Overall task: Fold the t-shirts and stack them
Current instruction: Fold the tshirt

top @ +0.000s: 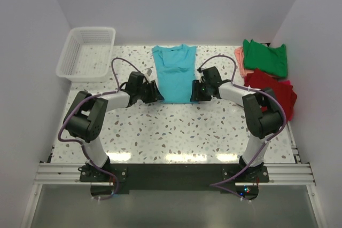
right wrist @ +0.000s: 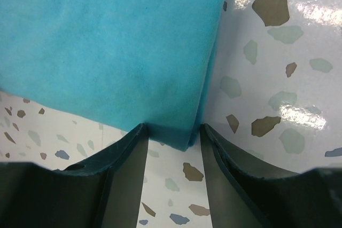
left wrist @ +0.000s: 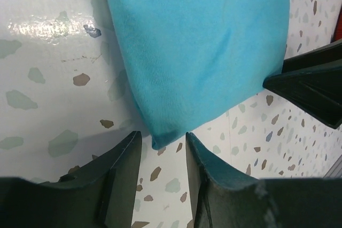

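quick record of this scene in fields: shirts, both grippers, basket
turquoise t-shirt: flat on the table, mid-back, collar away from the arms
left gripper: open, straddling its near left corner
right gripper: open, straddling its near right corner
green t-shirt: far right, overlapping a salmon-pink t-shirt
red t-shirt: right edge, nearer than the green
white lattice basket: far left corner

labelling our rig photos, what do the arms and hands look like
The left arm and right arm match: white links, black joints, a looping purple cable each. The left hand and right hand each have two dark, wedge-shaped fingers.
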